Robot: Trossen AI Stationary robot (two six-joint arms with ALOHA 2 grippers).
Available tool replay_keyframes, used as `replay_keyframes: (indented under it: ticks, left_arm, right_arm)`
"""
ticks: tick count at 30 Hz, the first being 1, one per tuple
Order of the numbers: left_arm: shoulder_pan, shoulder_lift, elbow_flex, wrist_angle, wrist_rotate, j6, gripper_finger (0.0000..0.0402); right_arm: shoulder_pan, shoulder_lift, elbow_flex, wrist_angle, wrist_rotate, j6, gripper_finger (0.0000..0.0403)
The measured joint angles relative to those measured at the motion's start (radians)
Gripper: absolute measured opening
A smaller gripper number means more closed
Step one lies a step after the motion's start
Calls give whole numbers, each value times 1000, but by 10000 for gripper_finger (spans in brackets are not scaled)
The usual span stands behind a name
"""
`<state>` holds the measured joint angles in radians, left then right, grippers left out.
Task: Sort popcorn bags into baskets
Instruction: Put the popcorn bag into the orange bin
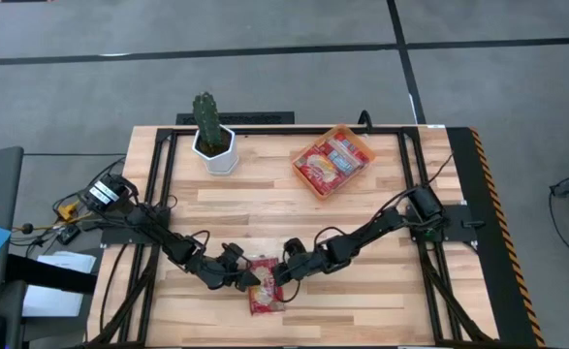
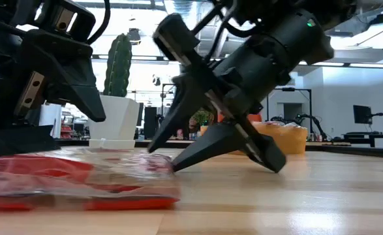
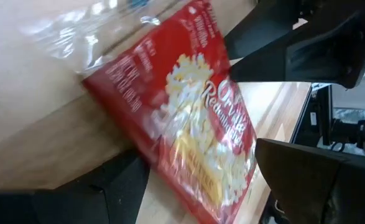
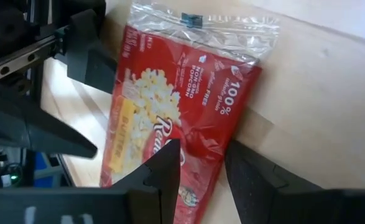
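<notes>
One red popcorn bag (image 1: pixel 265 286) with a yellow panel and a clear wrapper lies flat near the table's near edge, between both grippers. My left gripper (image 1: pixel 245 278) is low at the bag's left side. It is open, and its fingers stand on either side of the bag (image 3: pixel 194 124). My right gripper (image 1: pixel 280 275) comes in from the right and is closing on the bag's right edge (image 4: pixel 201 155). The orange tray (image 1: pixel 366 147) sits near the table's far edge, a little right of centre, and holds several red packets (image 1: pixel 331 163). My left gripper may touch the bag, but I cannot tell; the bag covers part of one finger (image 3: pixel 117 190). My right gripper is closing on the bag's right long edge (image 4: pixel 204 149), one finger (image 4: pixel 166 165) on top and the other (image 4: pixel 250 177) low beside it on the table. It comes slanting down from the table's right (image 2: pixel 164 158). The bag rests on the table.
A white pot with a green cactus (image 1: pixel 214 145) stands at the far left of the table, also seen behind the left gripper (image 2: pixel 116 114). The tray (image 2: pixel 286 138) shows beyond the right gripper. Bare wood lies between the bag and the tray. Black frame rails run along both sides.
</notes>
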<state>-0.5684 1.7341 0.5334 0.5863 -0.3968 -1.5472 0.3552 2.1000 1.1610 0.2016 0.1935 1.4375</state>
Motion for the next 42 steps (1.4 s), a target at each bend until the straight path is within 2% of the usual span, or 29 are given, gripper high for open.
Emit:
replay_keyframes:
  ticks: [8, 11, 14, 16, 21, 25, 30, 36, 42]
  left_arm:
    - [2, 4, 49, -64, -6, 80, 280]
    - [3, 4, 54, -64, -6, 92, 280]
    - [3, 4, 54, -64, -5, 89, 280]
    - [3, 4, 54, -61, -4, 87, 280]
    - [3, 2, 55, -52, -1, 78, 280]
    - [3, -15, 54, -48, 11, 80, 280]
    - [20, -62, 54, -43, -16, 120, 280]
    - [85, -92, 73, 9, 45, 179, 280]
    - [165, -141, 96, 5, 62, 251, 280]
  right_arm:
    - [-4, 48, 109, -88, -30, -32, 128]
    - [-4, 45, 115, -120, -32, -34, 91]
    - [-4, 33, 114, -145, -36, -77, 30]
    - [-5, 31, 114, -145, -37, -90, 12]
    - [-6, 26, 114, -145, -38, -90, 6]
    - [-14, -31, 113, -195, -39, -137, 5]
    - [-55, -143, 114, -378, -37, -244, 4]
    - [-144, -288, 113, -539, -32, -402, 3]
    - [-257, -421, 119, -707, -32, -550, 3]
